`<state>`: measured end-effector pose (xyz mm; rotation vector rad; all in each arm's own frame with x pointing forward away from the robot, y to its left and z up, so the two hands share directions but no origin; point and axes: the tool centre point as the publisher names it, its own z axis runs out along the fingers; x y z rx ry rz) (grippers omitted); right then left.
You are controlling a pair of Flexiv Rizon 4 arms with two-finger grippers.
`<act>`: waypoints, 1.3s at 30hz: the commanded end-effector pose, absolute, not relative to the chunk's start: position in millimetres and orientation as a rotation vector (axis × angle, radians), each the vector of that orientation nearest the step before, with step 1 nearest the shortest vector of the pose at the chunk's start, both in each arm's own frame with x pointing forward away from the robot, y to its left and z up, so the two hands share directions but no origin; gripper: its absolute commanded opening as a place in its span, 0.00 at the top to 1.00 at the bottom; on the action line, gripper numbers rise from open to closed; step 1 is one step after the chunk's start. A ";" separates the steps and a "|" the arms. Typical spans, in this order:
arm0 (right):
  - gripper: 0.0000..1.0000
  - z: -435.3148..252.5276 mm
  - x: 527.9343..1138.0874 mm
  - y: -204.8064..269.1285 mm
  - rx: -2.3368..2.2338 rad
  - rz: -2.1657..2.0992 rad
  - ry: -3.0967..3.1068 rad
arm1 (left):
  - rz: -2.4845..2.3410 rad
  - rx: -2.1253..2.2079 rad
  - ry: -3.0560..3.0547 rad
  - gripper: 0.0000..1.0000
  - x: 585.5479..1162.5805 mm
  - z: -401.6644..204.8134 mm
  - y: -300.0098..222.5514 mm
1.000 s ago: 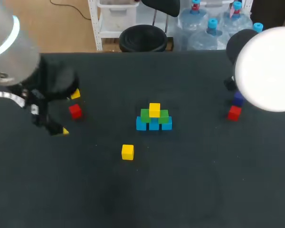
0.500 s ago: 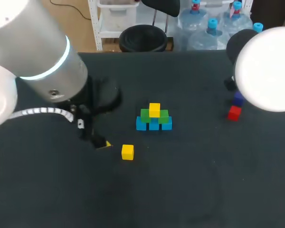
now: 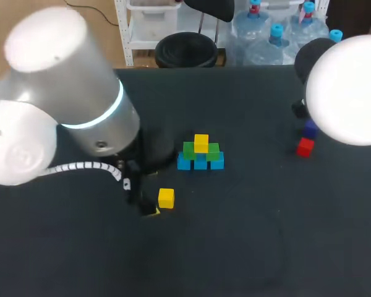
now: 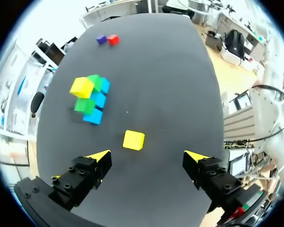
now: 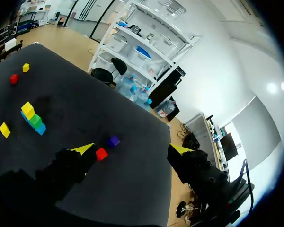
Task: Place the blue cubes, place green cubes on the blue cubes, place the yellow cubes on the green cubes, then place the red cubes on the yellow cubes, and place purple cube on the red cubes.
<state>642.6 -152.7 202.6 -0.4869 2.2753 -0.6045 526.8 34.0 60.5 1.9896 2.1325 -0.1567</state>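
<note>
Yellow marks the loose cube (image 3: 166, 198) judged to be picked next. It is set near the middle of the bench (image 3: 247, 247), between the stack (image 3: 201, 154) of blue, green and yellow cubes and the near edge. The left jaws are held spread, with nothing gripped. In the left wrist view the cube is seen just ahead of them, in line with the gap. The right jaws, also spread and empty, are positioned well apart from it, by the red cube (image 3: 305, 147) and purple cube (image 3: 310, 129) near the right edge. The left arm (image 3: 80, 124) is therefore the nearer.
</note>
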 end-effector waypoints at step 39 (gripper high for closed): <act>0.00 202.2 642.1 -154.1 -0.487 -0.601 2.272 | -0.065 2.192 2.136 1.00 561.7 -2.0 14.7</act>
